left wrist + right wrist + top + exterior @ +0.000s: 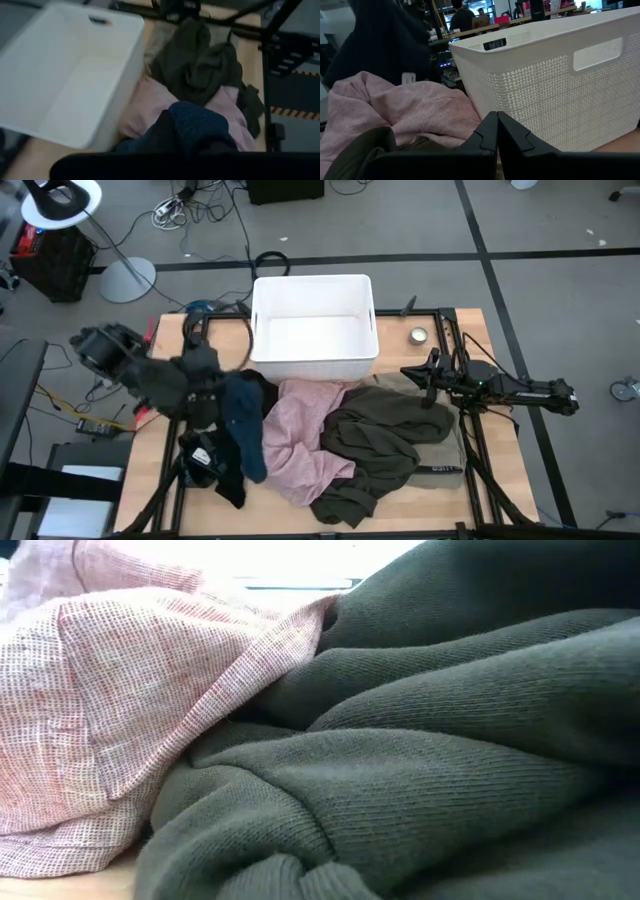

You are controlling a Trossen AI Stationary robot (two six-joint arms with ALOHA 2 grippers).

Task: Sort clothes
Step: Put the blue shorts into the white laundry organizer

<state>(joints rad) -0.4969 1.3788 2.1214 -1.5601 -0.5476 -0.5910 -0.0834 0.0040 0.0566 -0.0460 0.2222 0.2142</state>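
Note:
My left gripper (pixel 218 385) is raised over the table's left side, shut on a dark teal-blue garment (pixel 245 425) that hangs from it. A black garment (pixel 228 480) shows beside and below the teal one. The teal cloth (pixel 197 125) bulges right in front of the left wrist camera and hides the fingers. A pale pink garment (pixel 300 442) lies heaped at the table's middle. An olive-brown garment (pixel 385 438) lies against its right side, over a grey-beige one (pixel 458 448). My right gripper (pixel 496 134) rests shut and level at the table's right, pointing toward the bin. My left gripper holds the teal-blue garment by its bunched upper end (pixel 232 392), coming at it slanting down from the table's left. The cloth itself hides the fingers, so the kind of hold does not show. The garment hangs slack below the gripper, its lower end (pixel 255 470) toward the table's near edge.
A white rectangular bin (pixel 313 290) stands at the far middle of the table, its inside bare (pixel 75 95). A small round object (pixel 418 335) lies to its right. Black frame bars (pixel 470 440) run along the table's right side. People show in the room beyond (pixel 462 17).

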